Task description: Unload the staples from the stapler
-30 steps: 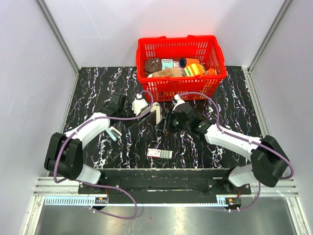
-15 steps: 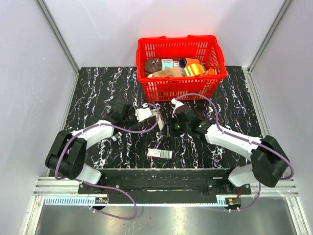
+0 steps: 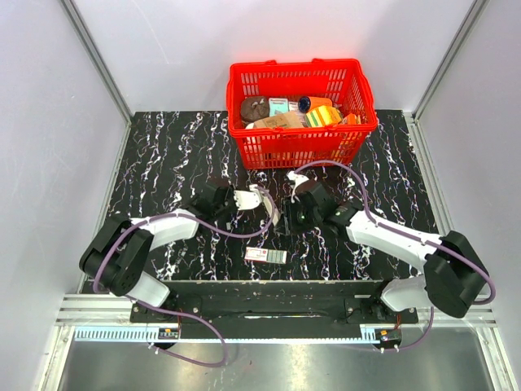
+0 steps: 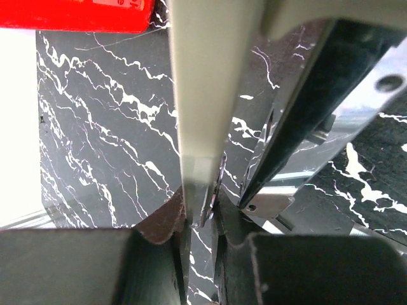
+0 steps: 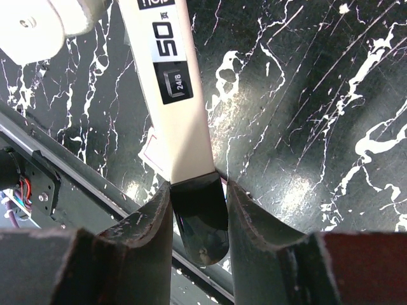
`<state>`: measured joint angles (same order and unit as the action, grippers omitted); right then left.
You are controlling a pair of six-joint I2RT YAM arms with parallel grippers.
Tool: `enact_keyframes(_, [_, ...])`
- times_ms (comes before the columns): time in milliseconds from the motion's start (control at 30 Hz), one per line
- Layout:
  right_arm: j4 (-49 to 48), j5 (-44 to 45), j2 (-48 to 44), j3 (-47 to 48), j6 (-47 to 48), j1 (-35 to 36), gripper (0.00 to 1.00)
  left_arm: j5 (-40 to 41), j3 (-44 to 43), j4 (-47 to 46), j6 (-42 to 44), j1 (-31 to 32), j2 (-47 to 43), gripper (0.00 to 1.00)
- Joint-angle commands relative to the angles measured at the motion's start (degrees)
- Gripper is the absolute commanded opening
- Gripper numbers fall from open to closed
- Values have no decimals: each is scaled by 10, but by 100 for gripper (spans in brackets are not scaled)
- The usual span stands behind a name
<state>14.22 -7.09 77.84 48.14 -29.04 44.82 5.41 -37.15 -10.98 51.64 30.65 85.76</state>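
The stapler is held just above the tabletop between both arms, hinged open. My right gripper is shut on its glossy black end. A cream-white face printed "50" and "24/8" runs away from the fingers. My left gripper is shut on the thin edge of the stapler's pale swung-out part, pinched at the fingertips. The black arm with its silvery rail slants off to the right of that grip. Whether any staples are inside is hidden.
A small red-and-white flat box lies on the black marbled table near the front rail. The red basket, full of assorted items, stands just behind the grippers and its wall shows in the left wrist view. Purple cables loop over both arms.
My left gripper has swung nearer and to the right, carrying the pale stapler part with it. The right gripper has shifted slightly nearer and kept its hold.
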Motion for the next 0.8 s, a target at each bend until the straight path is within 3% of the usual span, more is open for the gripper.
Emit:
enact_keyframes(0, [18, 67, -34, -2, -27, -25, 5, 86, -37, -2, -9, 9, -7, 0])
enact_keyframes(100, [8, 86, -53, 0, -35, -29, 4, 20, -84, 108, -75, 21, -31, 0])
enact_keyframes(167, [-11, 93, -67, 8, -47, -32, 1, -78, -108, 202, -114, 26, -51, 7])
enact_keyframes(233, [-22, 103, -73, 25, -64, -36, 0, -124, -103, 225, -119, 50, -73, 13])
enact_keyframes(467, [-1, 143, -24, 112, -52, -45, 0, -282, -157, 346, -163, 71, -89, 49])
enact_keyframes(600, [2, 141, 3, 122, -29, -75, 0, -326, -200, 385, -188, 55, -91, 54])
enact_keyframes(767, [3, 171, 20, 132, 9, -89, 0, -340, -230, 401, -224, -13, -109, 55])
